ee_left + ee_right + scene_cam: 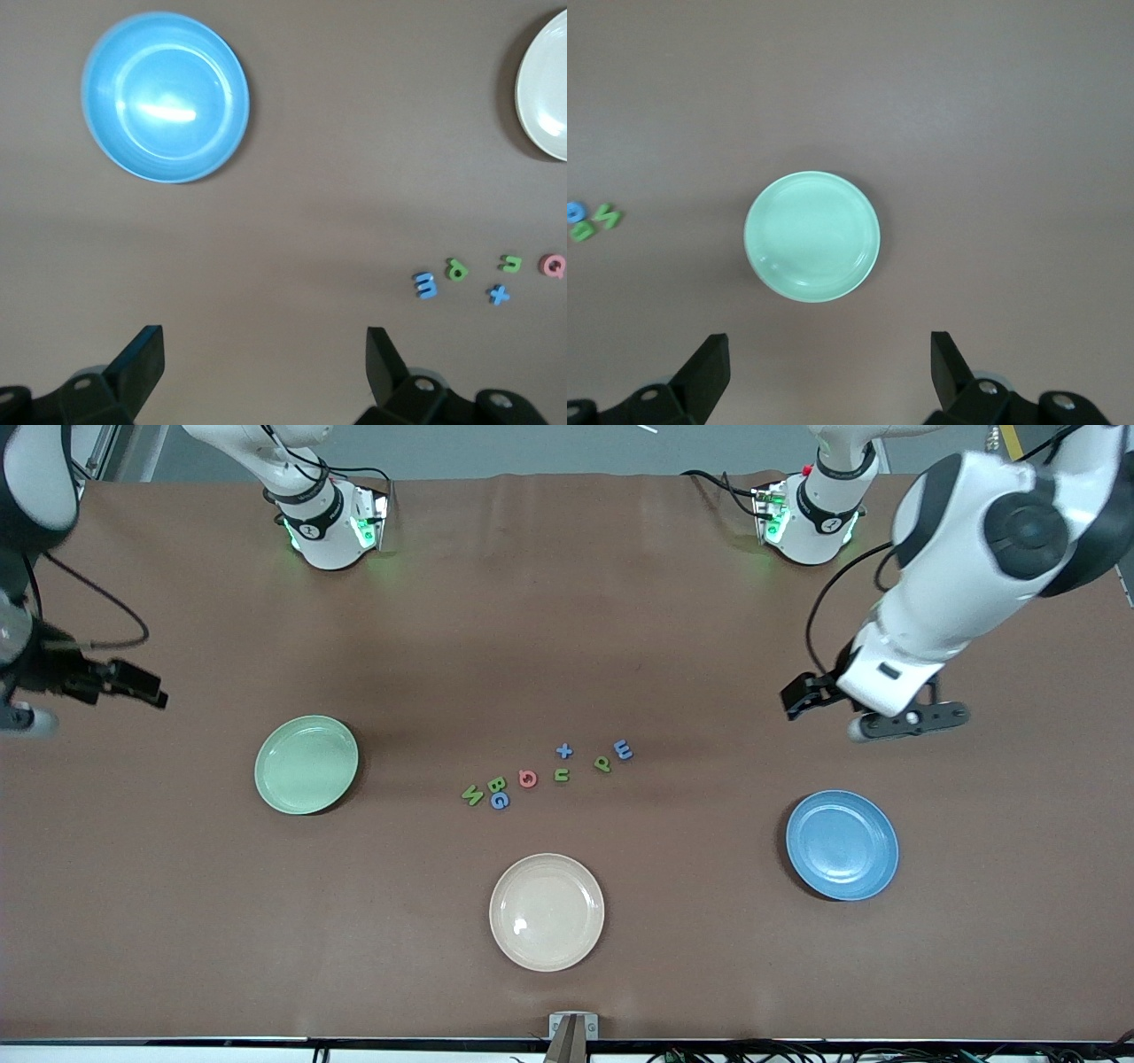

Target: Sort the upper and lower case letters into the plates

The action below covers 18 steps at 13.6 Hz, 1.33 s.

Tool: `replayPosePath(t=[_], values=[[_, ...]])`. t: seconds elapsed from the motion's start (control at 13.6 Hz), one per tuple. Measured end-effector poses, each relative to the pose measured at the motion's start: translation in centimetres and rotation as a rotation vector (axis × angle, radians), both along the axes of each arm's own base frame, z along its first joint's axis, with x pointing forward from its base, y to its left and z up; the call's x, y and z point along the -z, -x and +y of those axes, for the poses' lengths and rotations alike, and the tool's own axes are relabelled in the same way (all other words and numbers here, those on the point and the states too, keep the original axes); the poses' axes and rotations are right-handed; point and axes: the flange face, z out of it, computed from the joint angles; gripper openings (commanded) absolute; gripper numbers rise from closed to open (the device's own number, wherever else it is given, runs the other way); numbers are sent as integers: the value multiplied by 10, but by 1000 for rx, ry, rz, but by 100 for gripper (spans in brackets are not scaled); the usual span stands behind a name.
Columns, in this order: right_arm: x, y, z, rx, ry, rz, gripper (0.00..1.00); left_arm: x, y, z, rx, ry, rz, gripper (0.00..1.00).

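Eight tiny letters lie in a loose row at mid-table: a green one (472,794), a green B (496,784), a blue G (500,801), a red-pink one (528,779), a green n (562,775), a blue x (564,751), a green p (602,763) and a blue m (624,750). The mint green plate (306,764) lies toward the right arm's end, the blue plate (842,844) toward the left arm's end; both hold nothing. My left gripper (264,341) is open and empty, raised over bare table beside the blue plate (165,96). My right gripper (829,341) is open and empty, raised beside the mint plate (811,236).
A cream-beige plate (547,911) lies nearer to the front camera than the letters and holds nothing. It also shows at the edge of the left wrist view (549,84). Both arm bases stand along the table's back edge.
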Motion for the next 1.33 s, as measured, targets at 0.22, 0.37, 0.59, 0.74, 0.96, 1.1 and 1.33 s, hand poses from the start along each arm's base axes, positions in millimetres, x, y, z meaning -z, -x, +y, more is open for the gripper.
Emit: replayPosePath(t=[0.22,0.37,0.59,0.74,0.96,1.1,1.33], values=[[55,-23,-32,-2,-9,45,100,61,12,-40,-80,11,22,98],[70,-26,-38,-1,-13,65,100,94,24,-80,-133,-39,24,94],[97,-34,-38,0,-18,51,100,139,42,-132,-202,-68,10,87],[123,-40,-37,24,-60,53,100,169,49,-155,-244,-47,14,79],[166,-42,-44,58,-83,37,100,207,67,-187,-293,-76,-19,74],[185,-37,-43,62,-82,35,100,226,71,-199,-343,-85,-39,73],[197,-34,-36,57,-83,21,100,250,73,-219,-370,-78,-18,67]])
